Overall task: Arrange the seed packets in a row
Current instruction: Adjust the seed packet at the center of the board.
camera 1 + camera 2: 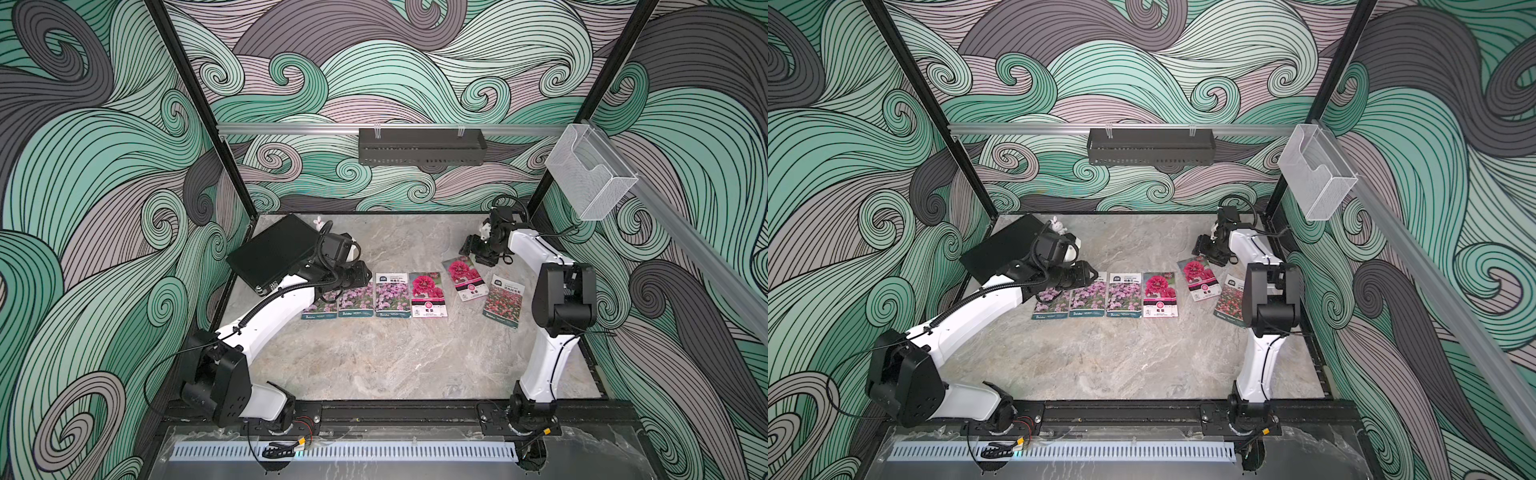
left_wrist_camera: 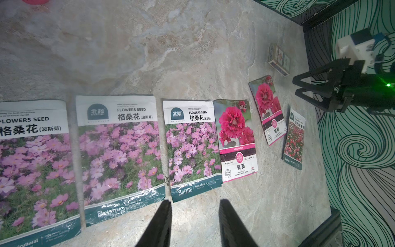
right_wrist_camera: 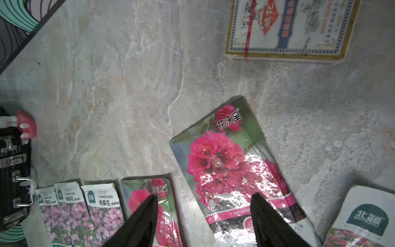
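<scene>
The purple-pink packets (image 2: 119, 158) each read "北蔬 BEISHU", "FLOWERS SEED" and "格桑花 (波斯菊)" on a white header, with "Beishu" and "Agricultural" on the teal band at six o'clock of the face; the straight magenta packet (image 2: 235, 139) read "HOLLYHOCK" and "蜀葵"; the tilted magenta packet (image 3: 230, 171), at two o'clock from it in both top views, added "花沃呈"; the red-pink packet (image 2: 295, 139), at three o'clock of the row, read "FLOWERS SEED" and "Beishu"; the card box (image 3: 288, 27) showed "HIGH QUAL", cut off at the frame edge.
</scene>
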Robot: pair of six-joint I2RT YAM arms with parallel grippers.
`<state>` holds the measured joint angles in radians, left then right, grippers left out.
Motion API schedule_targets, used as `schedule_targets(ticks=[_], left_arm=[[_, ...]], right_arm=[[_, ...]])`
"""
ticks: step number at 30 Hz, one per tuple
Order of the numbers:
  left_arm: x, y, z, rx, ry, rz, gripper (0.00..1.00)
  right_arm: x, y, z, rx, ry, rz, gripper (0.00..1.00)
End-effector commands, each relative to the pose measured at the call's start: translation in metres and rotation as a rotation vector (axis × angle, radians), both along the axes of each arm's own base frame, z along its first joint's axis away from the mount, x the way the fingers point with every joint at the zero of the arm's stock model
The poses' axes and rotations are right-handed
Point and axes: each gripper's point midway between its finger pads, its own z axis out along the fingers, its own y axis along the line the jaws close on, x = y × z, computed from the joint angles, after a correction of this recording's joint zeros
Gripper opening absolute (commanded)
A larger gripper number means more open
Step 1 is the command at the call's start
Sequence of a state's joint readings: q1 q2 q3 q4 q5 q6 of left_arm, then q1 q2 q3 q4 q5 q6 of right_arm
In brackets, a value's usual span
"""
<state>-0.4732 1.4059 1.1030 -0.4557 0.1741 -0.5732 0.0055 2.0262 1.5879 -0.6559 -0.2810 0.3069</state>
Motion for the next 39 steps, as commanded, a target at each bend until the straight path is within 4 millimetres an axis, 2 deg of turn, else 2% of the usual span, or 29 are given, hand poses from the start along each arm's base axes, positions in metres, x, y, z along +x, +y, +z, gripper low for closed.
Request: schedule_targets(ticks=[1,8,10,16,28,39], left_arm=[[-0.001,-0.005,-0.002,-0.013,0.012,-0.007,0.38],[-0.003,-0.008,-0.003,-0.015,0.013,-0.014,0.38],[-0.001,-0.009,-0.014,-0.001,0.039,-0.013,0.38],[-0.001,-0.010,-0.014,-0.005,0.039,-0.017,0.39],[-0.002,-0.011,-0.013,-0.008,0.034,-0.019,0.38],[-0.003,-0.011,-0.012,-0.012,0.030,-0.020,0.39]], right_arm=[[0.006,-0.018,-0.002,-0.078,-0.002,0.039,0.67],[0.016,-0.033,-0.019,-0.138,0.019,0.033,0.68],[0.019,-0.032,-0.023,-0.131,0.026,0.021,0.69],[0.023,-0.023,-0.036,-0.090,0.055,-0.002,0.69],[0.010,-0.007,-0.061,-0.085,0.114,0.034,0.68],[-0.013,0.000,-0.070,-0.133,0.155,0.060,0.67]])
